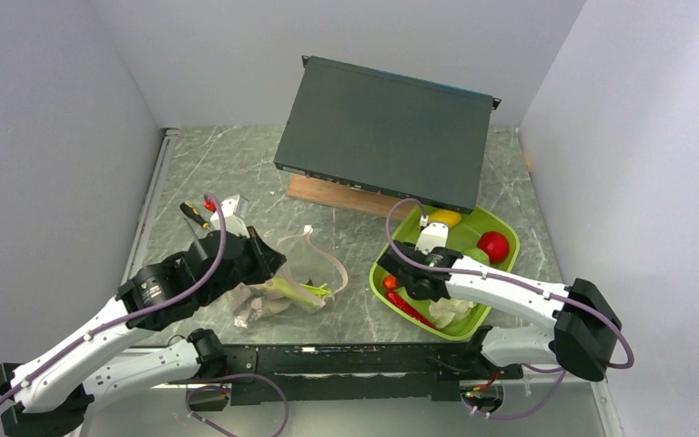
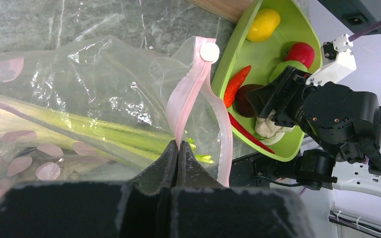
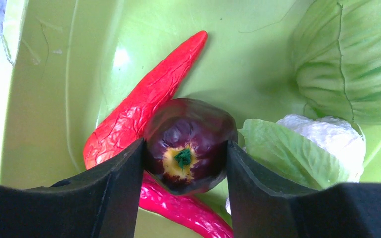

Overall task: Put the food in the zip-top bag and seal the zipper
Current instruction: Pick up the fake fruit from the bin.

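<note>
Pinching one zipper (image 2: 189, 99), left gripper (image 2: 177, 149) closed; right gripper (image 3: 185, 148) clasps one purple ball (image 3: 191, 126) beside two chilies (image 3: 151, 101).

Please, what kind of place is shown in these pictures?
Most likely a robot test bench in a lab: plain grey walls close in a table, two robot arms stand at its edge, and the food in the tray is toy.

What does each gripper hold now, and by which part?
The left gripper pinches the zip-top bag by its zipper. The right gripper clasps the dark purple ball by its two sides.
</note>
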Available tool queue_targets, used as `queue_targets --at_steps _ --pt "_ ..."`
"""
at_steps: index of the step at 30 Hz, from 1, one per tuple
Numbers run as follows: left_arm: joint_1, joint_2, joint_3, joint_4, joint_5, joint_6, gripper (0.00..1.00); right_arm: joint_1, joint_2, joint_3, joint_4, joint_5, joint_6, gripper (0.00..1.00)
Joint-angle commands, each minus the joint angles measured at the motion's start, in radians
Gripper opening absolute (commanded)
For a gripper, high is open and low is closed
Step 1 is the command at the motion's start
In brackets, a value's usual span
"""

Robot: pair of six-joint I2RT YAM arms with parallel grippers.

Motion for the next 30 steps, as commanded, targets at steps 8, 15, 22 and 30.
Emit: queue_targets --at_steps 8,15,22,30 --pt "0.001 0.025 0.022 0.047 0.013 0.023 0.0 0.01 -0.173 0.025 0.022 0.063 -0.096 0.0" --pt "0.002 0.018 0.018 0.046 0.008 0.016 0.0 0.01 -0.327 0.053 0.134 0.005 -0.264 0.0" --pt "0.002 0.012 0.018 0.04 0.01 0.006 0.0 0.009 -0.541 -0.063 0.49 -0.24 -0.395 0.0" --pt "0.001 0.026 0.036 0.037 0.011 0.015 0.0 0.01 -0.501 -0.128 1.003 -0.528 -0.312 0.0"
